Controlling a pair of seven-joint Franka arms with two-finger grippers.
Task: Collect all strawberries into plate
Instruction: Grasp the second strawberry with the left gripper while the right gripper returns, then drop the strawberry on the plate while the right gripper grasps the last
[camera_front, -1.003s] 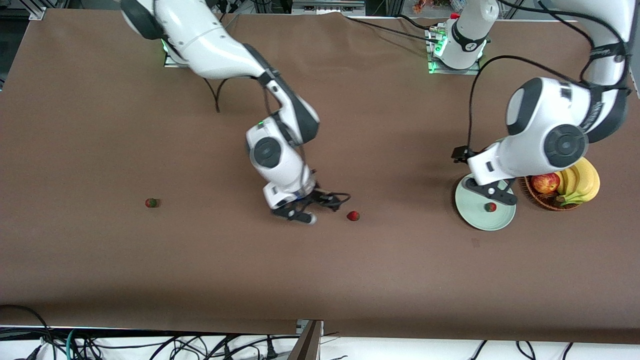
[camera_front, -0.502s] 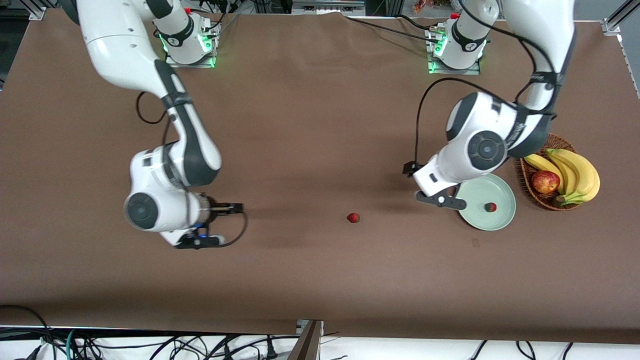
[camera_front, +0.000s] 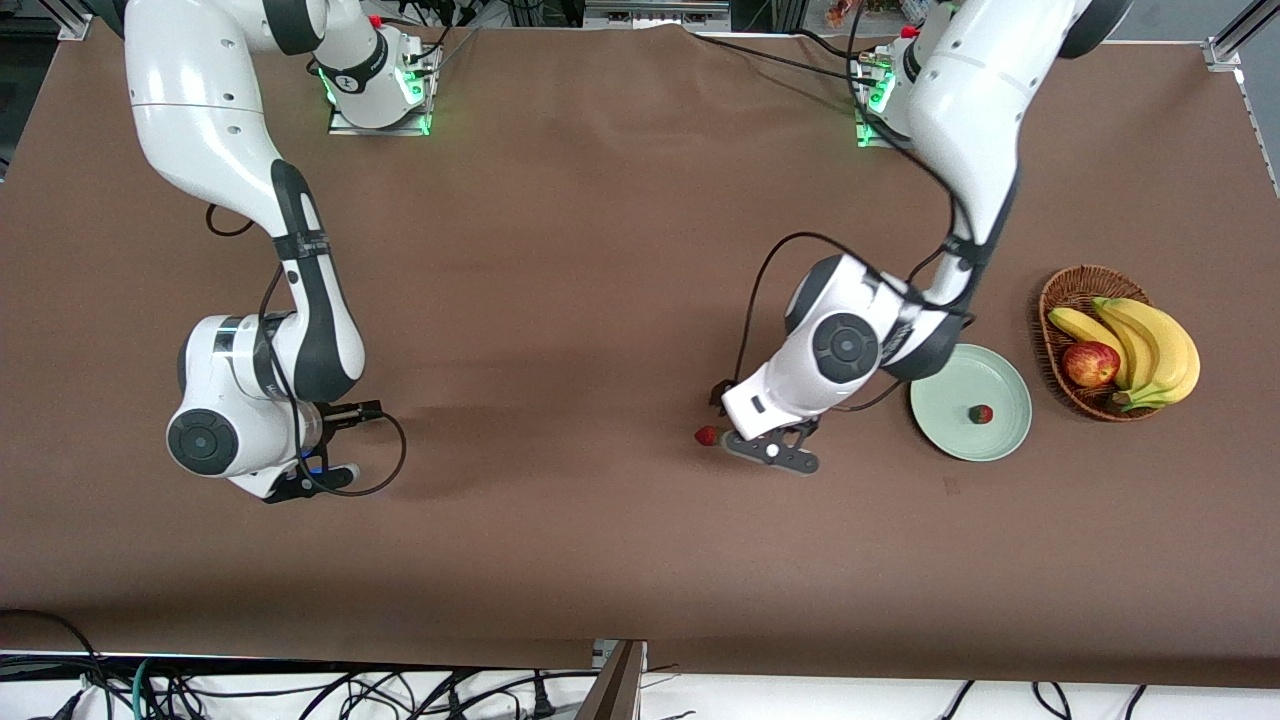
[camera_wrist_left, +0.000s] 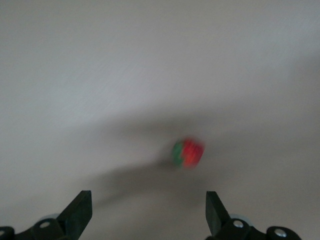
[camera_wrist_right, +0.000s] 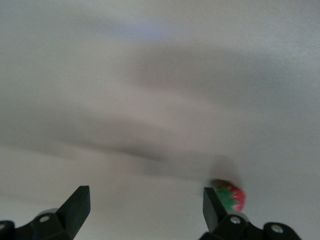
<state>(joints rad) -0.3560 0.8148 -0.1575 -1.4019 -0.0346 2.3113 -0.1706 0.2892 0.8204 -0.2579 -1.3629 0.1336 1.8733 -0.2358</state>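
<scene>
Both arms bend down over the desk (camera_front: 620, 560). The plate (camera_front: 990, 440) holds one strawberry (camera_front: 983, 413). Left claw (camera_front: 770, 452), spread wide, hangs beside the middle strawberry (camera_front: 706, 435). Right claw (camera_front: 310, 482), also wide, is above the third strawberry (camera_wrist_right: 231, 196).

The bench (camera_front: 620, 560) wears a matt brown cloth, faintly creased. The plate (camera_front: 990, 443) looks smooth, pale green and slightly glossy, like glazed ceramic or plastic. The basket (camera_front: 1062, 290) is rough brown wicker. The arms' shells are glossy white plastic with matt black joints. The apple (camera_front: 1090, 364) shines; the bananas (camera_front: 1150, 345) look smooth.
</scene>
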